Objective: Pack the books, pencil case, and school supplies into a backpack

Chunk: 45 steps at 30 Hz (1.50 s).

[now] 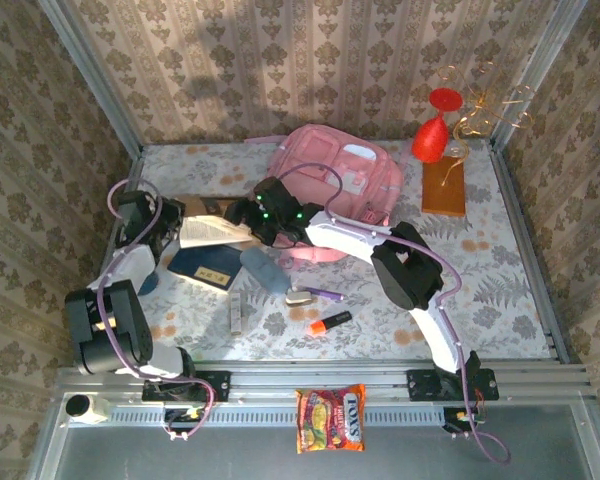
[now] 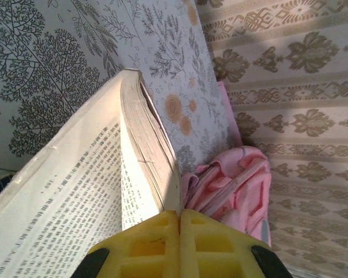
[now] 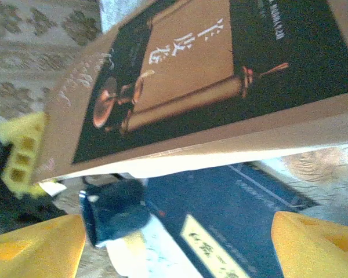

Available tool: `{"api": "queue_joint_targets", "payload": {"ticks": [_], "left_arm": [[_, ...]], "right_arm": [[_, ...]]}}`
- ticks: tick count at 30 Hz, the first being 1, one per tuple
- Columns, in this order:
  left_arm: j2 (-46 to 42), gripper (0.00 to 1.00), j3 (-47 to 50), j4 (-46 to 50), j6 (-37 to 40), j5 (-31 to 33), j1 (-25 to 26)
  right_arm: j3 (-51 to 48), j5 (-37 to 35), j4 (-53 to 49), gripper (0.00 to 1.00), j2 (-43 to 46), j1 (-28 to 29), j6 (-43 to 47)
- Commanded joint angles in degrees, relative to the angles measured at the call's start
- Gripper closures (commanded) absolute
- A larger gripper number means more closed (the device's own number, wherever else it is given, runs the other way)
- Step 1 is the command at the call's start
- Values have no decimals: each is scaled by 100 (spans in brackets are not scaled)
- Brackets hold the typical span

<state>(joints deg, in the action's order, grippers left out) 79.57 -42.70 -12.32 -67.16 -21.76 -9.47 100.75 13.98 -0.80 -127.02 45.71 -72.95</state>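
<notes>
So far: seemingly nothing packed in backpack (image 1: 340, 165).
Left end effector (image 2: 180, 223): clenched on brown book (image 2: 93, 174).
Right end effector (image 3: 177, 243): released, navy book (image 3: 220, 202) just beneath.
Remaining: both of those, pencil case (image 1: 263, 270), marker (image 1: 328, 323), pen (image 1: 325, 294).

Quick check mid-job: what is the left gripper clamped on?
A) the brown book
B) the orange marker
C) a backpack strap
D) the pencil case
A: in the left wrist view the left gripper has its jaws shut on the edge of the brown book, printed pages fanned open.
</notes>
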Motion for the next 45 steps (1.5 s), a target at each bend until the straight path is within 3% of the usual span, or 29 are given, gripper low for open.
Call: {"api": "queue_joint_targets", "payload": {"ticks": [1, 6, 15, 29, 36, 39, 45], "left_arm": [[-362, 100, 139, -469, -426, 49, -52], [-633, 100, 344, -506, -430, 154, -37], [-693, 100, 634, -950, -228, 250, 101], [-977, 100, 1135, -749, 530, 168, 209], [-1215, 100, 1191, -251, 903, 211, 177], [-1331, 87, 1213, -99, 1011, 185, 64], [-1591, 53, 871, 709, 1297, -186, -301]], "right_arm": [[40, -92, 636, 14, -114, 90, -1042], [283, -325, 767, 14, -354, 151, -1719], [359, -351, 1169, 29, -730, 218, -2767], [540, -466, 1425, 83, -1118, 41, -3239], [754, -344, 1443, 100, -1106, 2, -2957], [926, -302, 1284, 100, -998, -22, -2413], [1274, 26, 695, 100, -740, -160, -1066]]}}
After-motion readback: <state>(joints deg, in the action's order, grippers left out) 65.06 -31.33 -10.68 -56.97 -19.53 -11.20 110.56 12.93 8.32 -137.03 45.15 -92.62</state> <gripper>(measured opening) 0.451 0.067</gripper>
